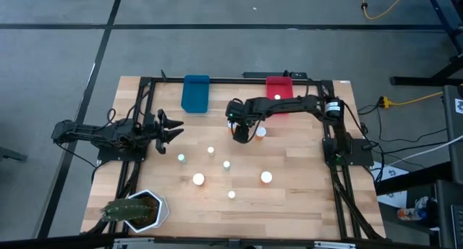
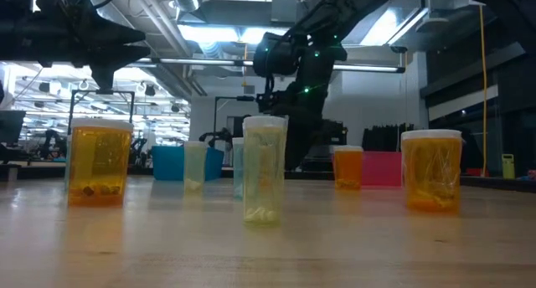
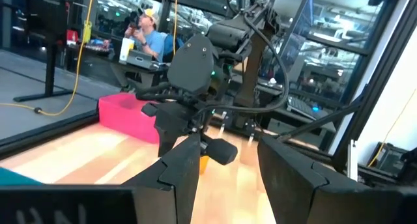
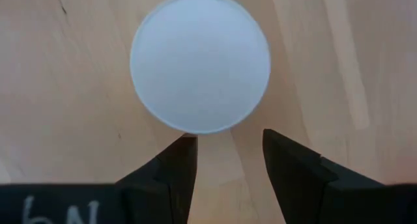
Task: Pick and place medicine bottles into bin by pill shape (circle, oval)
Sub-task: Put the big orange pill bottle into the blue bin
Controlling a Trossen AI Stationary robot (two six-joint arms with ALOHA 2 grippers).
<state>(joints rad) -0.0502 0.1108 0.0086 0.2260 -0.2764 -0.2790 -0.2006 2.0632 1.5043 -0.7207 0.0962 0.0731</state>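
Observation:
Several small white-capped medicine bottles stand upright on the wooden table [image 1: 304, 198], among them one at the middle [image 1: 226, 164], one nearer [image 1: 198, 179] and an amber one [image 1: 260, 132] beside my right gripper. One bottle cap [image 1: 276, 97] shows inside the red bin [image 1: 283, 106]. My right gripper [image 1: 239, 133] points straight down, closed on one bottle. Its round white cap [image 4: 200, 61] shows just beyond the fingertips [image 4: 184, 149]. My left gripper [image 1: 173, 129] is open and empty at the table's left, held level above it.
A blue bin [image 1: 195, 93] and the red bin stand at the far edge. A green plant in a white pot [image 1: 137, 209] stands at the near left corner. A black frame [image 1: 340, 169] runs along the table's sides. A person [image 3: 146, 35] sits in the room beyond.

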